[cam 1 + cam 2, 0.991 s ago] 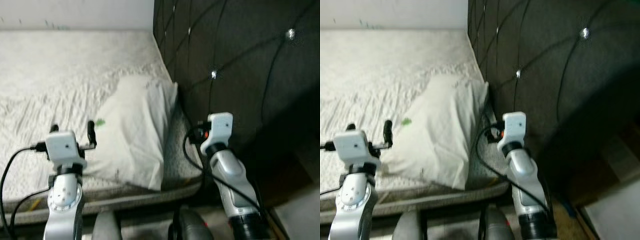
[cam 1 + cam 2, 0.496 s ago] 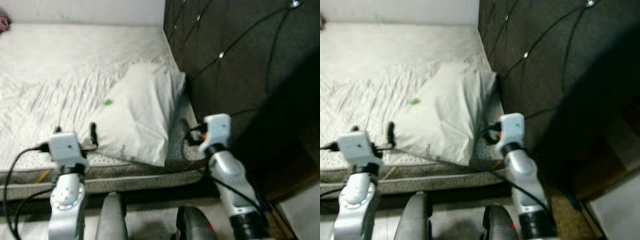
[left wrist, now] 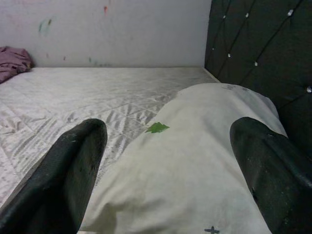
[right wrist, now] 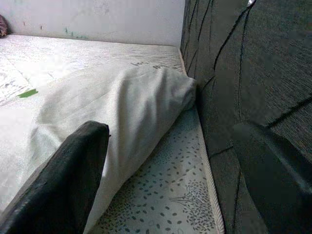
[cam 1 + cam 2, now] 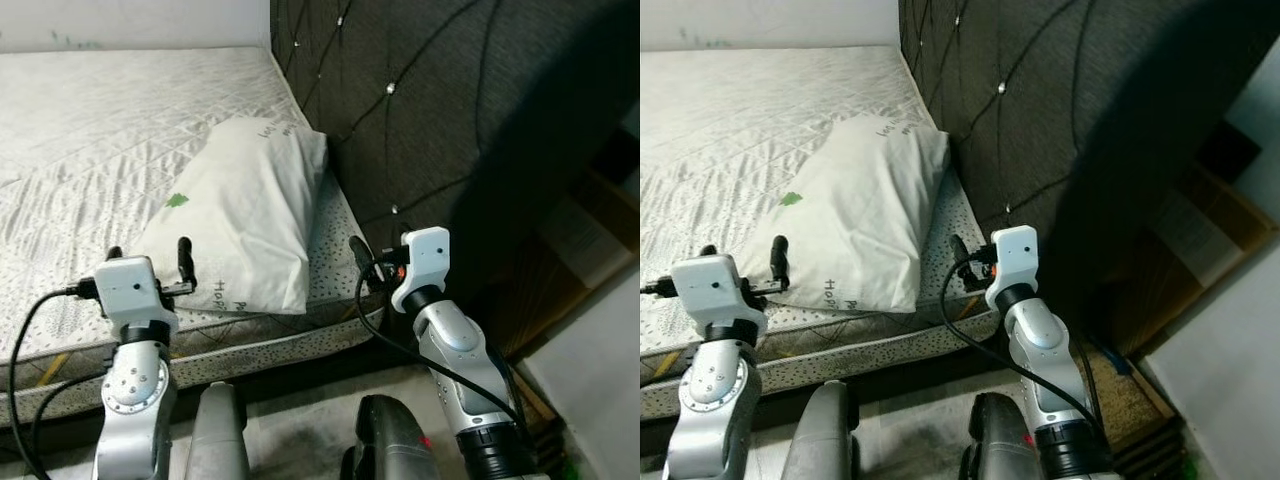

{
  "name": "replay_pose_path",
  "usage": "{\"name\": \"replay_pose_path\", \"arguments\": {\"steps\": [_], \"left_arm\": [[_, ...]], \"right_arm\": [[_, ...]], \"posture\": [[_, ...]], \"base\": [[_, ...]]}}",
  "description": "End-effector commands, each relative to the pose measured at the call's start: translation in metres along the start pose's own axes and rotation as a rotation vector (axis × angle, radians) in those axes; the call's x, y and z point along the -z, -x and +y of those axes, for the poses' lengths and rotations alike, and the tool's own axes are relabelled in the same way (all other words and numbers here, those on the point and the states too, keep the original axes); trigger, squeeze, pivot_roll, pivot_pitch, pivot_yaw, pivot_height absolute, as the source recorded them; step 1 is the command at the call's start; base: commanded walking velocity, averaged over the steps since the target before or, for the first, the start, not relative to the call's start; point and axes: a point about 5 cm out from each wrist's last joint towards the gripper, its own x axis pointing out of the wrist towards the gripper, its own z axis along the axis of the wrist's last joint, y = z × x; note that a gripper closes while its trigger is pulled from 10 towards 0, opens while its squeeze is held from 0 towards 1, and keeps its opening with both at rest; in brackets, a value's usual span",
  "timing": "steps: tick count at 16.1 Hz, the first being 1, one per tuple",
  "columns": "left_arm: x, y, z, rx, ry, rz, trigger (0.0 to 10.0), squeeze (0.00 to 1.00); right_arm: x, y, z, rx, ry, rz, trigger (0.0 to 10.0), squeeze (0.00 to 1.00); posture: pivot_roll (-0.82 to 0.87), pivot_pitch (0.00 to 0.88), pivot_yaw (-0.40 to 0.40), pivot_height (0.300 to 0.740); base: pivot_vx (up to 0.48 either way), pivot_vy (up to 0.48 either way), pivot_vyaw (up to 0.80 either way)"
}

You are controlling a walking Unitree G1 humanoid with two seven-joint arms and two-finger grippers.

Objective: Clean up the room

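white pillow (image 5: 245, 220) flat on mattress (image 5: 90, 130)

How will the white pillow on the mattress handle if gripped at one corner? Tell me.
The white fabric pillow looks puffy and creased, so it will probably sag and fold, not lift flat. It seems light for its bulk. The open left pincer near its edge would likely pinch only loose cover, which may slip; the quilted mattress should let it drag easily.

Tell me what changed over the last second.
The head camera's view shifted and sharpened, and both claws moved over and lower; nothing on the bed moved. The pillow still lies on the mattress against the headboard. The left claw and right claw stay open, raised near the bed edge, holding nothing.
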Motion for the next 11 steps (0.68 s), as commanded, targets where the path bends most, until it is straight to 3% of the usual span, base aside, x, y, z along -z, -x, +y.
{"name": "replay_pose_path", "arguments": {"steps": [1, 5, 11], "left_arm": [[-0.0008, -0.0013, -0.0011, -0.001, -0.001, 0.002, 10.0, 0.0], [-0.0023, -0.0014, -0.003, 0.02, 0.001, -0.013, 10.0, 0.0], [-0.0026, -0.0013, -0.0038, 0.023, 0.006, -0.014, 10.0, 0.0]], "right_arm": [[-0.0008, -0.0011, 0.0004, -0.01, 0.009, 0.003, 10.0, 0.0], [-0.0023, -0.0018, 0.0052, -0.062, 0.04, -0.006, 10.0, 0.0], [-0.0029, -0.002, 0.0066, -0.083, 0.036, -0.008, 10.0, 0.0]], "posture": [[-0.02, 0.063, -0.049, 0.611], [-0.02, 0.064, -0.053, 0.611], [-0.02, 0.068, -0.056, 0.611]], "base": [[0.0, 0.0, 0.0], [0.064, 0.0, 0.0], [0.257, 0.0, 0.63]]}}
